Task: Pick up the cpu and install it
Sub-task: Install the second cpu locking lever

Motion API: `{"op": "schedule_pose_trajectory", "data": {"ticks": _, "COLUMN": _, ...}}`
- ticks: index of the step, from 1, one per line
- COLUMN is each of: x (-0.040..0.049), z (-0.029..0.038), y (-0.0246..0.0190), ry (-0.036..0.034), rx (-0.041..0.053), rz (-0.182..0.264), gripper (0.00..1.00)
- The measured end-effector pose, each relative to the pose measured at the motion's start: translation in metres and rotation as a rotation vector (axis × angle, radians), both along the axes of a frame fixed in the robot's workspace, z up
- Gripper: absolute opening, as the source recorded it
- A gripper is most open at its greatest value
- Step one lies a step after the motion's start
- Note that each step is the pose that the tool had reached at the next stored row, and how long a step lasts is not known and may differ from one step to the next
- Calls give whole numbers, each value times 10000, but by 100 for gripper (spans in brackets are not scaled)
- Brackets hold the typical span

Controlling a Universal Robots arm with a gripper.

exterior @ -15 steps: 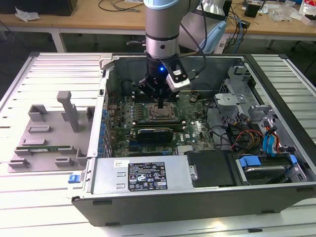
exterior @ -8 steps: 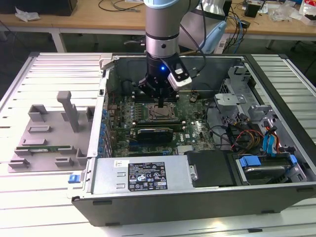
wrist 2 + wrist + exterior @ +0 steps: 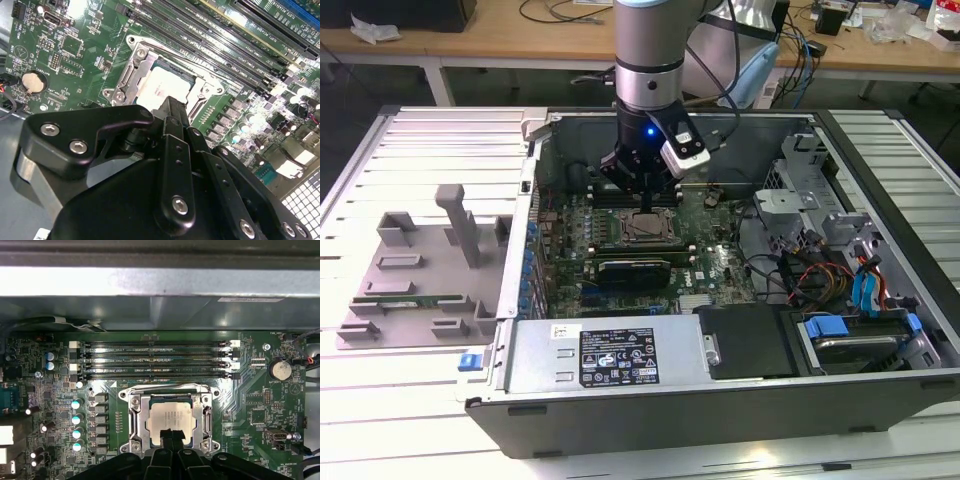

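The cpu [image 3: 171, 418] lies flat inside the socket frame [image 3: 136, 420] on the motherboard [image 3: 250, 405], silvery top plate up, seated square within the metal frame as far as both wrist views show. In the second wrist view the cpu [image 3: 165, 90] sits just beyond the fingertips; in the exterior view it is the pale square [image 3: 647, 229] directly under the tool.

The gripper [image 3: 171, 434] hangs right over the cpu's near edge, fingers [image 3: 166, 436] drawn together into a narrow pinch with hardly any gap between them. Nothing is held. Cannot tell whether the tips touch the plate or hover just above it.

Step, as a judgement: the chip looks placed in the socket already, so the work is at the seating or release end of the install, not the pick-up. The frame looks open around the chip; whether the latch is locked cannot be told.

Around the tool: memory slots [image 3: 155, 360] run in a row just past the socket, a round coin battery [image 3: 280, 370] well off to one side, capacitors [image 3: 76, 418] on the other. All of it sits in the open computer case [image 3: 620, 420], with the grey fixture tray [image 3: 420, 280] at the exterior view's left.

Next move calls for a straight lift clear of the plate without dragging the chip sideways, since the socket pins below would be easily bent.
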State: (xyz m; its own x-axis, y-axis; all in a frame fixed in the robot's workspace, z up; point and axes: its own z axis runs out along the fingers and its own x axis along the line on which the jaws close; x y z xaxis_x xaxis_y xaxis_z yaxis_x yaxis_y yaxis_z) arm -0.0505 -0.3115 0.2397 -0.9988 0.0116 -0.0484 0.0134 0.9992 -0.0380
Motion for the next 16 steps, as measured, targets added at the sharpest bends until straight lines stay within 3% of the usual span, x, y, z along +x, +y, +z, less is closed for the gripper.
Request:
{"op": "schedule_pose_trajectory", "data": {"ticks": 8, "x": 0, "z": 1, "y": 0, "ry": 0, "rx": 0, "rz": 0, "gripper": 11}}
{"op": "schedule_pose_trajectory", "data": {"ticks": 9, "x": 0, "z": 10, "y": -1, "ry": 2, "rx": -7, "rz": 0, "gripper": 11}}
{"op": "schedule_pose_trajectory", "data": {"ticks": 10, "x": 0, "z": 65, "y": 0, "ry": 0, "rx": -6, "rz": 0, "gripper": 11}}
{"op": "schedule_pose_trajectory", "data": {"ticks": 13, "x": 0, "z": 67, "y": -101, "ry": 0, "rx": -6, "rz": -1, "gripper": 11}}
{"op": "schedule_pose_trajectory", "data": {"ticks": 16, "x": 0, "z": 67, "y": -172, "ry": 0, "rx": -5, "rz": 1, "gripper": 11}}
